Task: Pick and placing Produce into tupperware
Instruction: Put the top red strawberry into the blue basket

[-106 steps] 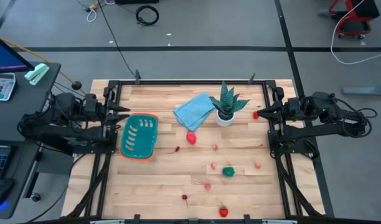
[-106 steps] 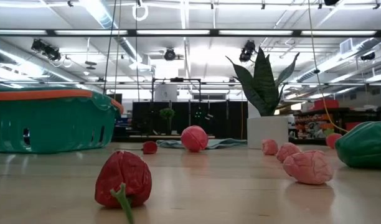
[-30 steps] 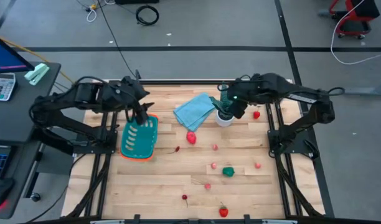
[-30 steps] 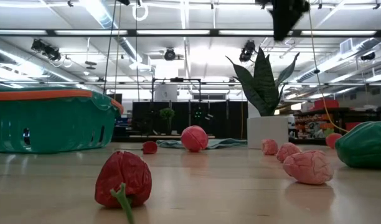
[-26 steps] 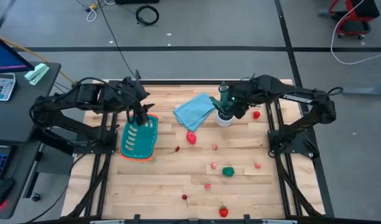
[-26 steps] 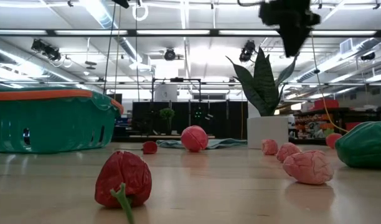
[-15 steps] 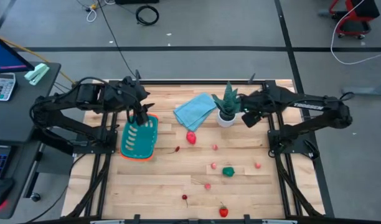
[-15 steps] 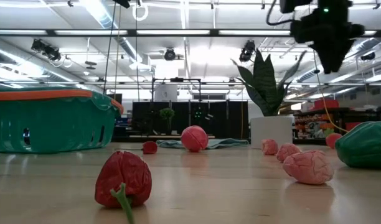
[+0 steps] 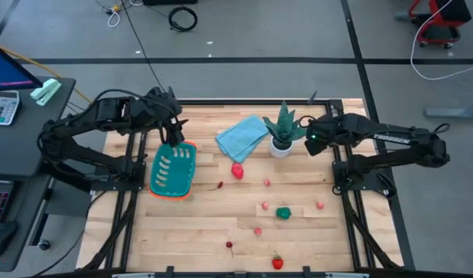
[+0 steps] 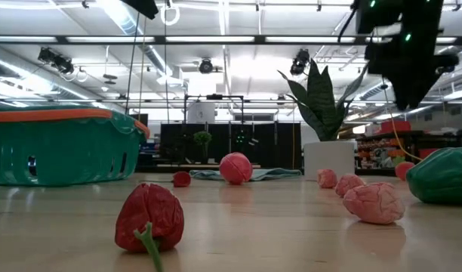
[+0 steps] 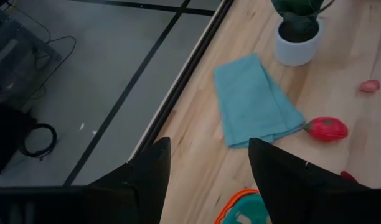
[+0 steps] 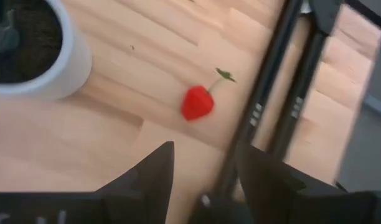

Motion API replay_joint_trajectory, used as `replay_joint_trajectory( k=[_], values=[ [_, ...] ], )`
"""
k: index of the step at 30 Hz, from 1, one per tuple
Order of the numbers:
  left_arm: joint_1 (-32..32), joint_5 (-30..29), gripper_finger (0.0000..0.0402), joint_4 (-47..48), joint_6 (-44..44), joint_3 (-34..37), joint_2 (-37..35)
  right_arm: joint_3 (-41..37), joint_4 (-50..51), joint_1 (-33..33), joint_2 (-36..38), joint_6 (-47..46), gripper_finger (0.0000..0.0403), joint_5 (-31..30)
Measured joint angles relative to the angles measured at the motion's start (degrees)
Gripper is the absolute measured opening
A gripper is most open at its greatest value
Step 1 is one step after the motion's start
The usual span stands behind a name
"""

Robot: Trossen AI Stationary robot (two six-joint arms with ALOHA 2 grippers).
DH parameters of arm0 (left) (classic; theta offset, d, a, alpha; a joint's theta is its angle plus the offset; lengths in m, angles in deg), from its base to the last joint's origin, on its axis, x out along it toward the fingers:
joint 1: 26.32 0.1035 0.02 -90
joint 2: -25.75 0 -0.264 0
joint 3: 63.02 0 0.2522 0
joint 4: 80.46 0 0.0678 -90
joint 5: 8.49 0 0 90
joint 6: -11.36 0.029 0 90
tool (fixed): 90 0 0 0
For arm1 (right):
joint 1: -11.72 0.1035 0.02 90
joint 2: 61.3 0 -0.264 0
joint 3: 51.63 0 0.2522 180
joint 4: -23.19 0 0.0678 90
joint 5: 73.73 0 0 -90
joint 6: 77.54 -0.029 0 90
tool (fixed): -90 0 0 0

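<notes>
The teal tupperware [image 9: 173,171] with an orange rim lies at the table's left. My left gripper [image 9: 175,141] hovers open over its far edge [image 11: 240,210]. Produce lies loose on the wood: a red piece [image 9: 237,171] by the blue cloth, a green piece [image 9: 284,212], several pink pieces such as one at mid table [image 9: 264,207], and a red strawberry [image 9: 277,262] at the near edge. My right gripper [image 9: 312,145] hangs open just right of the potted plant [image 9: 283,130], above another small red strawberry [image 12: 197,102] that lies by the table's right frame rail.
A folded light blue cloth [image 9: 241,137] lies at the far middle beside the white-potted spiky plant. Black frame rails [image 9: 337,166] border the table's sides. In the low view a red piece [image 10: 149,217] lies closest and pink pieces [image 10: 374,202] lie to its right.
My right gripper has swung from above the potted plant toward the table's right edge and come lower, ending beside the pot. My left gripper has drawn slightly toward the far edge over the tupperware. No produce has moved.
</notes>
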Motion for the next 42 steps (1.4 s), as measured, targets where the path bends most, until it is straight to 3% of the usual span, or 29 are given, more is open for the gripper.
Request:
replay_joint_trajectory(
  k=[8, 18, 34, 42],
  values=[
    [0.3, 0.0, 0.0219, 0.0, 2.1, 0.0, 0.0, -6.8, -12.0, -11.2, -2.2, -1.9, 0.0183, 4.1],
    [0.3, 0.0, 0.0214, -0.1, 4.0, 0.0, 0.0, -13.9, -23.6, -20.2, -2.4, -0.5, 0.0181, 3.6],
    [0.3, 0.0, 0.0210, -0.1, 4.0, 0.0, 0.0, -23.5, -38.4, -21.0, -2.5, 0.7, 0.0175, 3.4],
    [0.3, 0.0, 0.0201, -0.1, 4.0, 0.0, 0.0, -23.6, -38.4, -21.0, -2.5, 1.1, 0.0169, -2.1]
  ],
)
